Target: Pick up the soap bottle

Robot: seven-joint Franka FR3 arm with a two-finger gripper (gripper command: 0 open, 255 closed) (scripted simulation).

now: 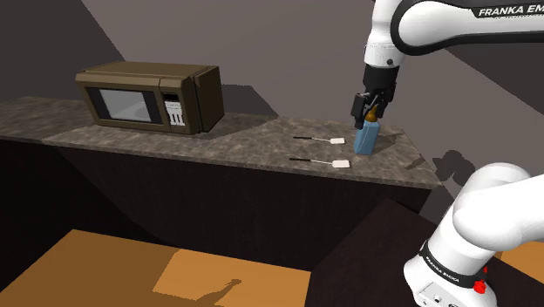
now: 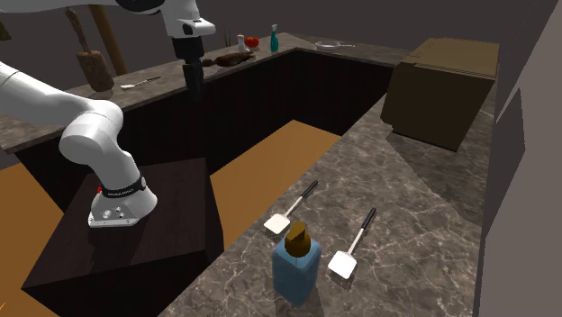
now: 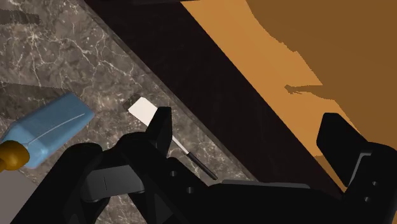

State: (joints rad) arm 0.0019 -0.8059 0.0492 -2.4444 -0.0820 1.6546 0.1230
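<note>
The soap bottle (image 1: 367, 139) is a blue block with a brown cap. It stands upright on the dark marble counter (image 1: 253, 144), near the end closest to the arm. It also appears in the second exterior view as the soap bottle (image 2: 296, 268). My gripper (image 1: 371, 108) hangs high and open, holding nothing. In the shoulder view it lines up just over the cap, but the second exterior view puts the gripper (image 2: 193, 88) well off the bottle, out beyond the counter's edge. In the wrist view the bottle (image 3: 52, 126) lies off to one side of the gripper (image 3: 251, 137), outside the fingers.
Two white spatulas with black handles (image 1: 333, 140) (image 1: 338, 163) lie beside the bottle, one under my finger (image 3: 143, 112). A brown microwave (image 1: 150, 98) sits further along the counter. Below the counter edge is orange floor (image 3: 305, 44). A second counter (image 2: 135, 86) carries several small items.
</note>
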